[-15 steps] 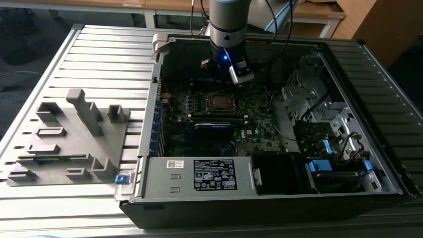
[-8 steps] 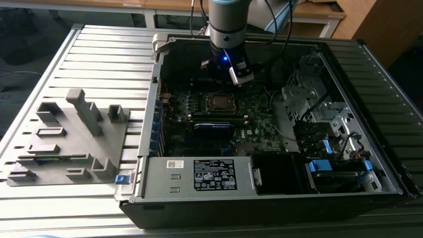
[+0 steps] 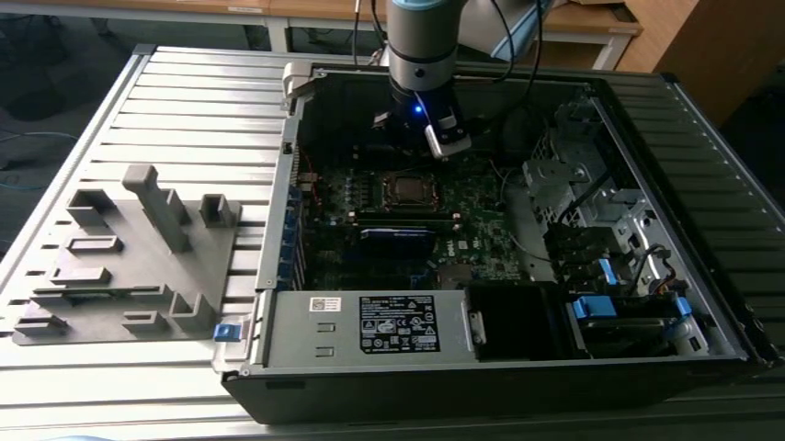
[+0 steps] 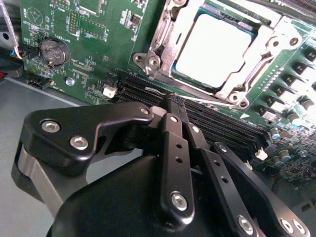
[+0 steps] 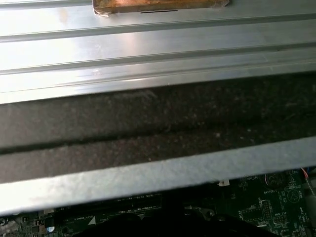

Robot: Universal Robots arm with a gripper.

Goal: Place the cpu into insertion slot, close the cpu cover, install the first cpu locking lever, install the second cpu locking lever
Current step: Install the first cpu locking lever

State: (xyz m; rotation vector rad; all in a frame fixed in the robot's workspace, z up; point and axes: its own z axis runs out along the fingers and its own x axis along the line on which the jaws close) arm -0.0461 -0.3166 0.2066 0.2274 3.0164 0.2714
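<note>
Hangs with the gripper point(image 4: 174, 102) pressed together and empty, low over the long black memory slots point(image 4: 143, 89). Finds the cpu point(image 4: 212, 49) just beyond the fingertips, seated in the insertion slot point(image 3: 385, 190), with the cpu cover point(image 4: 269, 49) lying down around it. Cannot tell if both locking levers are hooked.

Could go wrong by coming down a little short: would strike the memory slots or scrape the green board point(image 4: 89, 29) instead of meeting a lever. Could also slip off a thin lever wire and knock the cover or the chip top.

Has a case wall point(image 3: 292, 184) off to one side and dark cables point(image 3: 521, 119) near on the other. Has most open room straight above, and some beyond the socket.
</note>
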